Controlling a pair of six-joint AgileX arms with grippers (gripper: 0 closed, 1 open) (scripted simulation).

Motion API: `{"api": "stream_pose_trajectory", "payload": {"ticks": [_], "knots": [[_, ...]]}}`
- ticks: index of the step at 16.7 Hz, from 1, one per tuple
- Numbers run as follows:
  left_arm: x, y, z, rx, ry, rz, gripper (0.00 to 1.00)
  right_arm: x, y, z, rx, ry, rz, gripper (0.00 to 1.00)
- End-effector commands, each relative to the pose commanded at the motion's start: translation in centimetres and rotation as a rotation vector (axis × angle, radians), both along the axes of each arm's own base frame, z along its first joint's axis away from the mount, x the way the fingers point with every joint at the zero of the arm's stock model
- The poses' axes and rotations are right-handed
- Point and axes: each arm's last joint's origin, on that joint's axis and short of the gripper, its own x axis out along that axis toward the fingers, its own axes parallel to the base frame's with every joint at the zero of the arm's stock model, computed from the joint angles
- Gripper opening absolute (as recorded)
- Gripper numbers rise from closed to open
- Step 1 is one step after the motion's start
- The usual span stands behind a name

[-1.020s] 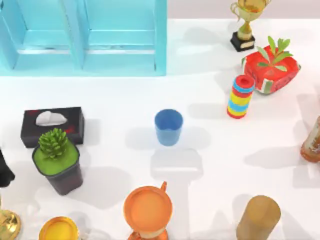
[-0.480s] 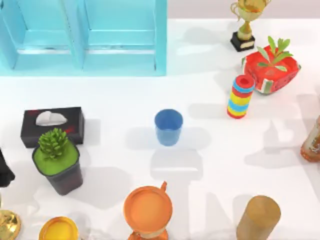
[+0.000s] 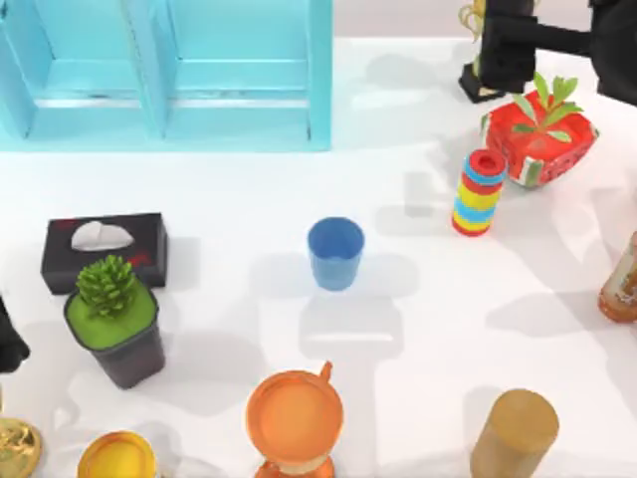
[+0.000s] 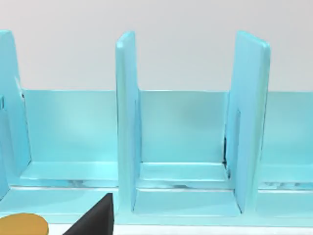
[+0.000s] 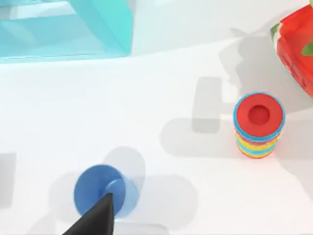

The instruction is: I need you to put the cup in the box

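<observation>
The cup [image 3: 335,254] is a small blue tumbler standing upright near the middle of the white table, with nothing holding it. The right wrist view looks down on the same cup [image 5: 100,191] from above. The box [image 3: 164,80] is a light blue case with upright dividers at the back left; its open compartments face the left wrist view [image 4: 183,147]. My right gripper [image 3: 508,45] hangs high over the back right corner, far from the cup. My left arm [image 3: 8,347] is parked at the left edge.
A striped ring stack [image 3: 481,192], a red planter [image 3: 542,134] and a brown bottle [image 3: 622,284] stand on the right. A tissue box [image 3: 104,249] and a potted succulent [image 3: 114,319] stand on the left. An orange mug [image 3: 295,416] and a tan cylinder [image 3: 515,433] are in front.
My right arm has come into the top view at the back right, now covering the trophy there. The cup and the left arm have not moved.
</observation>
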Motion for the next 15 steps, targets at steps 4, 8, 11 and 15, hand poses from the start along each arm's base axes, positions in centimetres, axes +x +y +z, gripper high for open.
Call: {"api": "stream_pose_trajectory", "payload": {"ticks": [4,8,11,15], "knots": [[0.0,0.0,0.0,0.000,0.000,0.000,1.00,4.7,7.9,-2.1,-0.065,0.210,0.008,1.00],[0.0,0.0,0.0,0.000,0.000,0.000,1.00,6.8,14.9,-6.4,-0.153,0.365,0.005,1.00],[0.0,0.0,0.0,0.000,0.000,0.000,1.00,7.0,18.5,-9.5,-0.211,0.439,-0.001,1.00],[0.0,0.0,0.0,0.000,0.000,0.000,1.00,6.9,20.4,-11.4,-0.247,0.479,-0.005,1.00]]}}
